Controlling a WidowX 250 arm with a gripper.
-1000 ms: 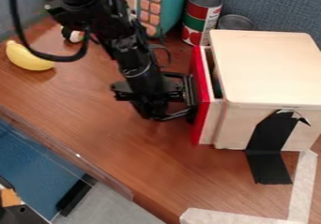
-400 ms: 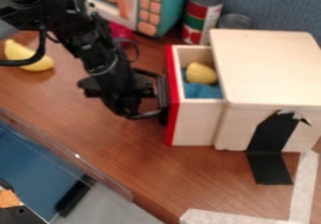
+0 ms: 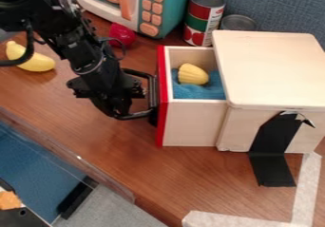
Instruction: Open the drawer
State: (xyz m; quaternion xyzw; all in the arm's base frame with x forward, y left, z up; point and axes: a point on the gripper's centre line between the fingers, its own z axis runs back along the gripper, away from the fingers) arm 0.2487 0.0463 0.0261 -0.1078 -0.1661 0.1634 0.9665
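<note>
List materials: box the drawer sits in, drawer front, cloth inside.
Box: looks like bare light wood, smooth and pale.
Drawer front: red, probably painted wood; edge view leaves plastic possible.
Cloth: blue, matte, rumpled; likely fabric, fibre unclear.

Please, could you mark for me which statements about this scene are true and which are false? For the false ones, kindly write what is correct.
1. The drawer is open. True.
2. The front panel of the drawer is blue. False: it is red.
3. A yellow item lies on blue material inside the drawer. True.
4. The banana lies on top of the wooden box. False: it lies on the table.
5. The claw is at the outer side of the front panel. True.
6. The tall can lies on its side. False: it stands upright.
</note>
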